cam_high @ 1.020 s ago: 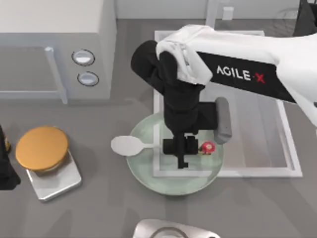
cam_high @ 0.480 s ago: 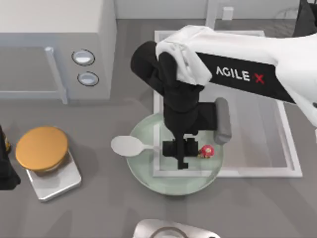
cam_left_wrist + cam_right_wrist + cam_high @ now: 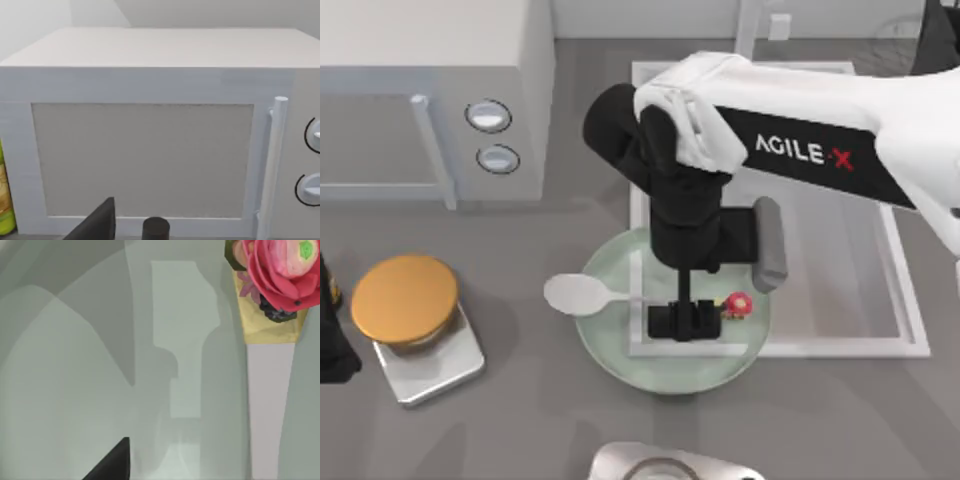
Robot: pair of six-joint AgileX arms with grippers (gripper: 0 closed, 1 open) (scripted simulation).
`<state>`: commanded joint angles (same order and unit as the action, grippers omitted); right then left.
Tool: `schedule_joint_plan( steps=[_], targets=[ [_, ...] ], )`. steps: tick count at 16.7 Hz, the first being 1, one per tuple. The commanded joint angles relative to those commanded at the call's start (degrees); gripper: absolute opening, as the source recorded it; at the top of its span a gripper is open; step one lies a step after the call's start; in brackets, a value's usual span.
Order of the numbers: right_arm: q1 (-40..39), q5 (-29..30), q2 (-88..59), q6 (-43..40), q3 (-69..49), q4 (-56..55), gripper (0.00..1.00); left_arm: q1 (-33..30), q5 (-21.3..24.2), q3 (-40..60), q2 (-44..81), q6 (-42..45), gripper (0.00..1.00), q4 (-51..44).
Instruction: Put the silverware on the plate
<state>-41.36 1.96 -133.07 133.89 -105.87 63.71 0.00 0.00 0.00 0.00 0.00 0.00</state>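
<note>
Right gripper [image 3: 685, 322] over the plate [image 3: 610, 345], fingers parted; spoon [image 3: 582, 294] released, bowl overhanging. Next, I judge: retreat upward.

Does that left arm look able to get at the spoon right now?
Probably not easily: the left gripper sits at the table's left edge, and the right gripper hovers over the spoon on the plate.

Only legible txt: "AGILE·X" in white and red on right arm [image 3: 820, 140] black forearm panel.

My right tool [image 3: 687, 320] hovers over the spoon [image 3: 590, 296] lying across the green plate's [image 3: 620, 345] rim.
</note>
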Motion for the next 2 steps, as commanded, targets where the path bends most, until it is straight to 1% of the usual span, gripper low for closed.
schedule_joint_plan(
  steps=[2],
  targets=[
    [0.00, 0.00, 0.00, 0.00, 0.00, 0.00, 1.00, 0.00, 0.00, 0.00, 0.00, 0.00, 1.00, 0.00]
  ],
)
